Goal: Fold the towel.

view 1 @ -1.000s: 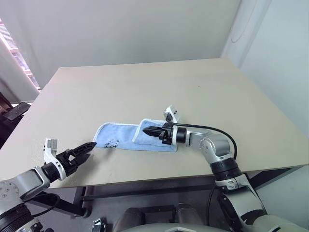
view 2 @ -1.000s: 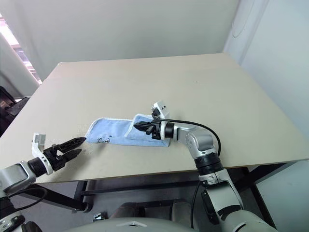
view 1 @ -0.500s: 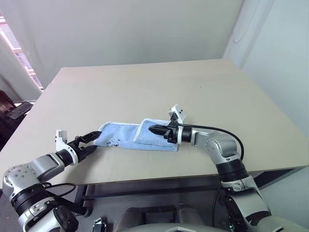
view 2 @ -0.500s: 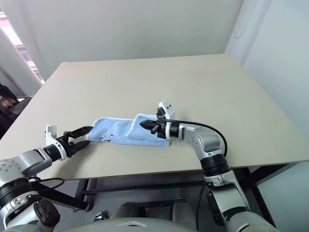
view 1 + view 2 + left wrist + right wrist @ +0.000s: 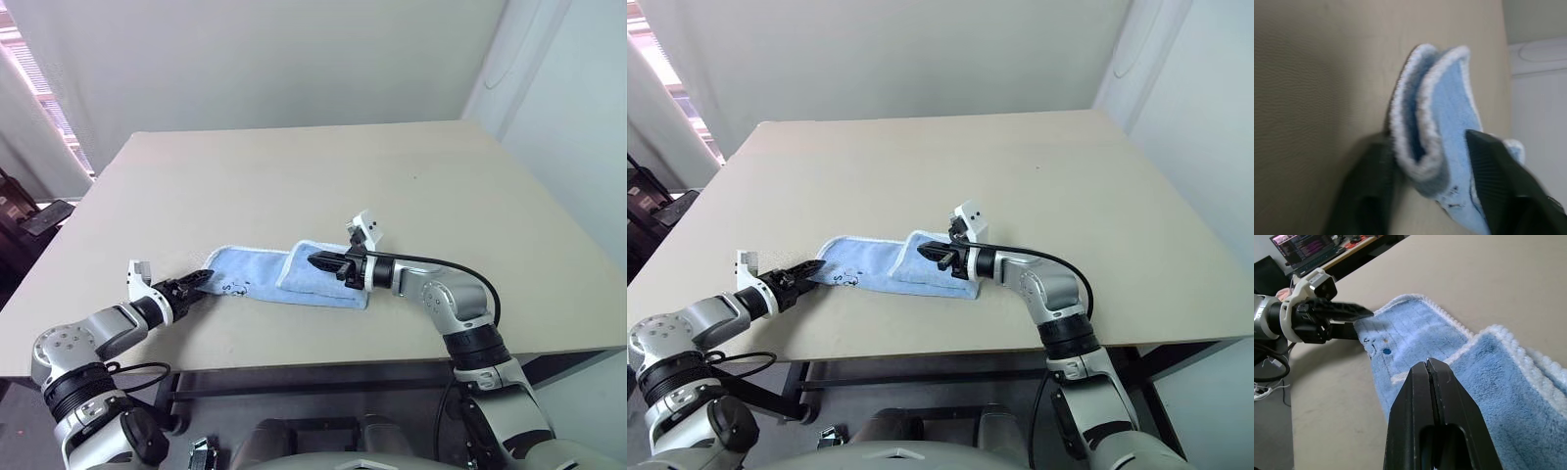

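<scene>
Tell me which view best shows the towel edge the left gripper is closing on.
The left wrist view: the towel's doubled white-edged end sits right between the left gripper's fingers. The eye views show the whole towel lying on the table, that end small. The right wrist view shows the fingers at that end from across the towel.

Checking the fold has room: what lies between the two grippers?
The towel spans that stretch in the right eye view: flat doubled layer by the left gripper, folded part under the shut right gripper. Nothing else lies there.
</scene>
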Tool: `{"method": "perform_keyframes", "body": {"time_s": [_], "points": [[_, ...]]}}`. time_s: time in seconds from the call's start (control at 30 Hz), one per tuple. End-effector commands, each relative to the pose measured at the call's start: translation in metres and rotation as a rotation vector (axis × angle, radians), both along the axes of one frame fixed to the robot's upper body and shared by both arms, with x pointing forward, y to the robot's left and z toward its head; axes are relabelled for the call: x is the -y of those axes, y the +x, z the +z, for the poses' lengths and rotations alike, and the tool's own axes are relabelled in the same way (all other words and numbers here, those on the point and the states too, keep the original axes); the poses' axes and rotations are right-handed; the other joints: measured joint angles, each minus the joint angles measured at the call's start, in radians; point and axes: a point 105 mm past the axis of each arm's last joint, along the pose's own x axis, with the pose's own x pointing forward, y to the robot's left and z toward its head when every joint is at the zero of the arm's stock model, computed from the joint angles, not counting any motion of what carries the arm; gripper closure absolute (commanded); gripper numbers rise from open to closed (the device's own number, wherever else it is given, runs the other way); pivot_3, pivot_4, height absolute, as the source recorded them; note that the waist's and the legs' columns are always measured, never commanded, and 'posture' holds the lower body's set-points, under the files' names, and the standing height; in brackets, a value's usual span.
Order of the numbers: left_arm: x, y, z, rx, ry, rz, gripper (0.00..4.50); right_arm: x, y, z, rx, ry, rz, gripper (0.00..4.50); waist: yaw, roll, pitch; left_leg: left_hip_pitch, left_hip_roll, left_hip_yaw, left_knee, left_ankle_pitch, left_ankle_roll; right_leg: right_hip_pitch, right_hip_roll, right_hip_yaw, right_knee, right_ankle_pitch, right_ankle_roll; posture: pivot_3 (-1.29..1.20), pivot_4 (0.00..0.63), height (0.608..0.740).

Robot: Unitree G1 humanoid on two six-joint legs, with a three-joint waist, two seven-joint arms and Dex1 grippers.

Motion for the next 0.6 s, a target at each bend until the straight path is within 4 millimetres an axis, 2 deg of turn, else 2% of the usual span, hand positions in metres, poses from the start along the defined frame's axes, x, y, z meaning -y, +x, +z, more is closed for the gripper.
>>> {"method": "perform_keyframes", "body": {"time_s": [0.03, 0.1, 0.13, 0.3, 0.4, 0.53, 0.6], "points": [[0.003, 0.008, 0.010, 0.045, -0.008, -0.008, 3.50, -0.001, 0.003, 0.019, 0.059, 0.033, -0.002, 4.50, -0.001, -0.001, 0.000, 0.000, 0.000, 0.000, -0.001, 0.000, 0.000, 0.000, 0.000, 0.001, 0.000, 0.000, 0.000, 0.00, 0.000, 0.740], [0.002, 0.008, 0.011, 0.047, -0.007, -0.012, 4.28, -0.001, 0.004, 0.019, 0.059, 0.037, -0.003, 4.50, -0.001, 0.000, 0.000, -0.001, 0.000, 0.002, -0.004, 0.000, 0.000, 0.000, 0.000, 0.002, -0.001, 0.000, 0.000, 0.00, 0.000, 0.740], [0.002, 0.008, 0.011, 0.048, -0.006, -0.012, 4.45, -0.001, 0.004, 0.020, 0.058, 0.043, -0.001, 4.50, 0.000, 0.000, 0.000, 0.000, 0.000, 0.002, -0.004, 0.000, 0.000, 0.000, 0.000, 0.002, 0.000, 0.000, 0.000, 0.00, 0.000, 0.740], [0.003, 0.006, 0.029, 0.144, 0.024, -0.076, 4.45, 0.007, -0.001, 0.029, 0.049, 0.096, 0.017, 4.50, -0.004, -0.001, 0.000, 0.000, 0.001, 0.002, -0.005, 0.000, -0.001, 0.000, 0.001, 0.002, -0.001, -0.001, 0.001, 0.00, 0.000, 0.740], [0.003, 0.009, 0.043, 0.224, 0.107, -0.122, 4.45, 0.020, -0.008, 0.043, 0.056, 0.145, 0.045, 4.50, -0.002, -0.001, 0.000, -0.001, 0.001, 0.002, -0.005, 0.000, -0.001, 0.000, 0.001, 0.002, -0.002, -0.001, 0.000, 0.00, 0.000, 0.740], [0.005, 0.023, 0.060, 0.313, 0.191, -0.160, 4.45, 0.038, -0.017, 0.049, 0.061, 0.146, 0.052, 4.50, -0.002, -0.001, 0.001, -0.001, 0.000, 0.003, -0.006, 0.000, -0.001, 0.000, 0.000, 0.002, -0.004, -0.001, 0.000, 0.00, 0.000, 0.740], [0.016, 0.032, 0.071, 0.373, 0.243, -0.224, 4.45, 0.051, -0.017, 0.048, 0.056, 0.136, 0.015, 4.50, 0.000, -0.002, 0.001, -0.001, 0.000, 0.003, -0.007, 0.000, -0.001, 0.000, 0.000, 0.002, -0.005, -0.001, 0.001, 0.00, 0.000, 0.740]]}}
